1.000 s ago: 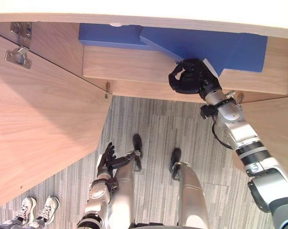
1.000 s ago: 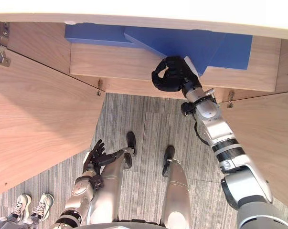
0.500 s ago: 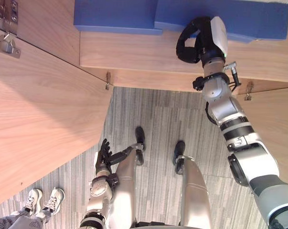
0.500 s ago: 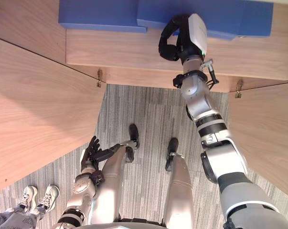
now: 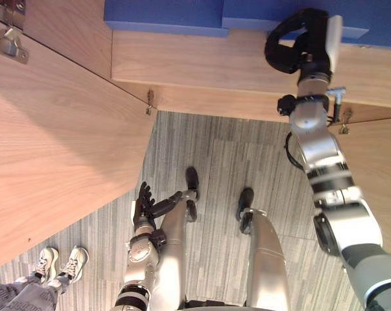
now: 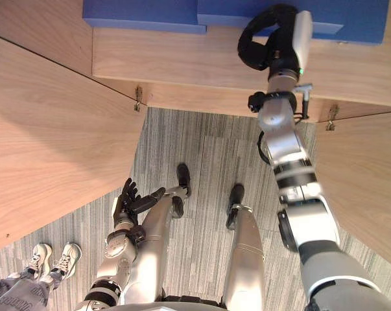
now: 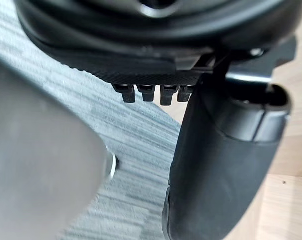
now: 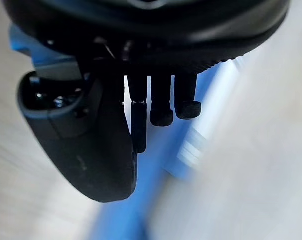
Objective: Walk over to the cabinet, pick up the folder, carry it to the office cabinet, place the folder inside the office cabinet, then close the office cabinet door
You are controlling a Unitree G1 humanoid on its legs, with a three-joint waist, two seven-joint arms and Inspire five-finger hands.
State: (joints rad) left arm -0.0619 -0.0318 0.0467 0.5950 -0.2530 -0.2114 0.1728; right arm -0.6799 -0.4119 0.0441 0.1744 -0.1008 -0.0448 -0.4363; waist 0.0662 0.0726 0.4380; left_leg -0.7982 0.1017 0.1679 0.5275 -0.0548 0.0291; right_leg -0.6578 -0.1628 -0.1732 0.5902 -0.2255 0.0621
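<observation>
The blue folder point(image 5: 247, 13) lies flat on the cabinet shelf point(image 5: 201, 61) at 12 o'clock. Its long axis runs 9 to 3 o'clock, and a second blue folder point(image 5: 163, 13) lies beside it. The right hand point(image 5: 314, 39) hovers at its near edge, fingers curled on nothing. The left hand point(image 5: 142, 208) hangs spread at 7 o'clock.

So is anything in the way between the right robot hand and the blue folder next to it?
Nothing visible is. The right robot hand is at the front edge of the folder on the shelf, fingers curled and empty. The left door and right door stand open to the sides.
</observation>
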